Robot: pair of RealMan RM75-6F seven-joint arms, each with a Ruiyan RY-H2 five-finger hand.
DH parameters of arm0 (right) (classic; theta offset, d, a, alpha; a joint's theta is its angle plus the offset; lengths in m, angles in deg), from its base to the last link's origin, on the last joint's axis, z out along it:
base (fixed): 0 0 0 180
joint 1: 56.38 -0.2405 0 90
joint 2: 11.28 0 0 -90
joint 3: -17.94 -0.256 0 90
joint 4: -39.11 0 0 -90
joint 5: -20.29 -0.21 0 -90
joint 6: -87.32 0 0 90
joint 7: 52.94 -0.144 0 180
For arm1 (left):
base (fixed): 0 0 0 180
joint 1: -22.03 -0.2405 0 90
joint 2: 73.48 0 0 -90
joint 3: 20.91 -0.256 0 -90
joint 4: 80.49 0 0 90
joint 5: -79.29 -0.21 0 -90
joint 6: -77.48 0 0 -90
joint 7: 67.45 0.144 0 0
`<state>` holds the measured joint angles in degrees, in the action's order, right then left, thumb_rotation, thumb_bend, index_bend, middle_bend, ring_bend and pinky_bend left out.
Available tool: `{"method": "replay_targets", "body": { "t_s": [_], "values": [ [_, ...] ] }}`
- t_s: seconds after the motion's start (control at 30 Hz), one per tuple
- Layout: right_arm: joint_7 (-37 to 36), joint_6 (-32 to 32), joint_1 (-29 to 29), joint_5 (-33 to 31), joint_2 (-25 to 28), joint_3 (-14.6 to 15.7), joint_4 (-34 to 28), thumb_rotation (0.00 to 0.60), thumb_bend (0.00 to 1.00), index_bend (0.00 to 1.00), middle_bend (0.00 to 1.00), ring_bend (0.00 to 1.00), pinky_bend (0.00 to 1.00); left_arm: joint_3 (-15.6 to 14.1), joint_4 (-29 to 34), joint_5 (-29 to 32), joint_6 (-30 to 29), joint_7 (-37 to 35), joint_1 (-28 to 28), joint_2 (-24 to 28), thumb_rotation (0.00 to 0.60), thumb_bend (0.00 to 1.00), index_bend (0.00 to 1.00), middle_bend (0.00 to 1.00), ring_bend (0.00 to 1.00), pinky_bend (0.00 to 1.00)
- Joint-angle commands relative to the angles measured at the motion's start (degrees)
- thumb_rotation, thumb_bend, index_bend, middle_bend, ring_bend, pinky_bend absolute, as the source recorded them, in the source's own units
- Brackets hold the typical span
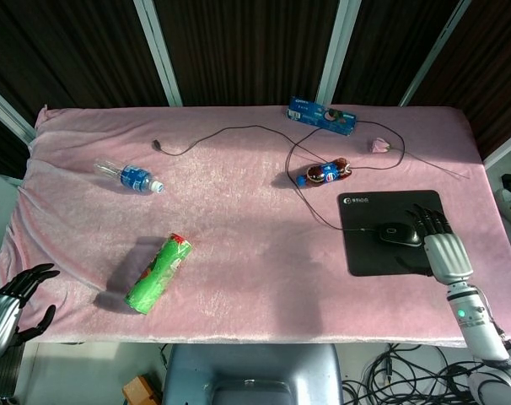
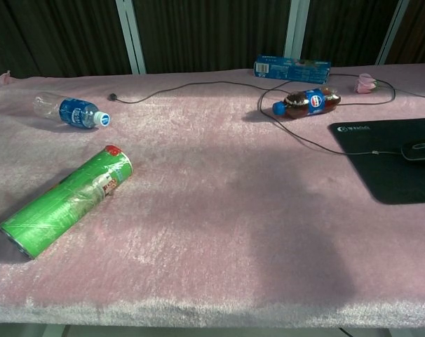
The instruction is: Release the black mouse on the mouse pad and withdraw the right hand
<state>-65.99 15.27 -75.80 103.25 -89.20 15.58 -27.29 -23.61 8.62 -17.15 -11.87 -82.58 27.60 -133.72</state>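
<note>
— On pad [image 1: 390,233], near its middle: mouse [image 1: 400,234], lying flat, cord trailing off toward the far side of the desk [image 1: 239,211].
— Held?
— No. Right hand [image 1: 439,243] just beside it on the near-right, fingers spread, holding nothing; fingertips close to the mouse, apparently not touching. Out of frame in the chest view, where the mouse shows alone on the pad.
— Step in hand?
— Release looks done. Withdrawal under way, by judgement: hand partly over the pad's right edge.
— Next move?
— Pull back toward the robot's own side, clear of pad and cord, without nudging the mouse.
— Left hand?
— Left hand [image 1: 7,302] at the lower left corner, off the desk edge, fingers apart, empty.
— Count, please.
— One mouse, one pad, one cord. Two bottles: water bottle [image 1: 129,177], cola bottle [image 1: 325,174]. One green can [image 1: 158,273], on its side. One blue box [image 1: 322,116] at the far edge. One small pink thing [image 1: 379,146], too small to name.
</note>
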Motion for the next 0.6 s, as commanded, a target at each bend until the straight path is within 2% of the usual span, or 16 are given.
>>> {"method": "replay_targets", "body": {
  "t_s": [0.03,0.1,0.27,0.37,0.43,0.6],
  "values": [
    [5.47,-11.02,8.5,2.15,8.96,2.7,-18.39,0.6,0.28,0.03,0.01,0.0,0.14,0.1,-0.29,-0.44,-0.2,0.35,0.13,-0.42,0.6,0.42,0.24,0.2,0.2,0.41],
    [6.87,-13.25,10.63,2.81,10.04,3.85,-22.08,0.6,0.26,0.02,0.01,0.0,0.13,0.1,-0.58,-0.82,-0.34,0.7,0.2,-0.74,0.6,0.42,0.23,0.21,0.2,0.41],
    [9.68,-14.01,12.08,3.79,11.15,5.36,-24.6,0.6,0.25,0.01,0.01,0.0,0.13,0.0,-0.78,-1.2,-0.39,1.22,0.24,-1.01,0.6,0.42,0.22,0.21,0.19,0.41],
    [19.08,-14.68,14.59,2.01,11.61,6.75,-28.35,0.6,0.25,0.0,0.01,0.0,0.13,-0.12,-0.81,-1.65,-0.43,2.22,0.28,-1.27,0.6,0.42,0.19,0.21,0.19,0.41],
    [21.72,-16.16,15.72,2.27,11.0,6.73,-30.47,0.6,0.25,0.0,0.01,0.0,0.13,-0.13,-0.93,-1.84,-0.64,2.54,0.24,-1.45,0.6,0.42,0.18,0.21,0.19,0.41],
    [22.44,-17.53,16.79,2.71,10.15,5.78,-30.29,0.6,0.25,0.0,0.01,0.0,0.13,-0.19,-1.04,-2.08,-0.55,2.63,0.41,-1.57,0.6,0.42,0.18,0.21,0.19,0.41]
  ]
}}
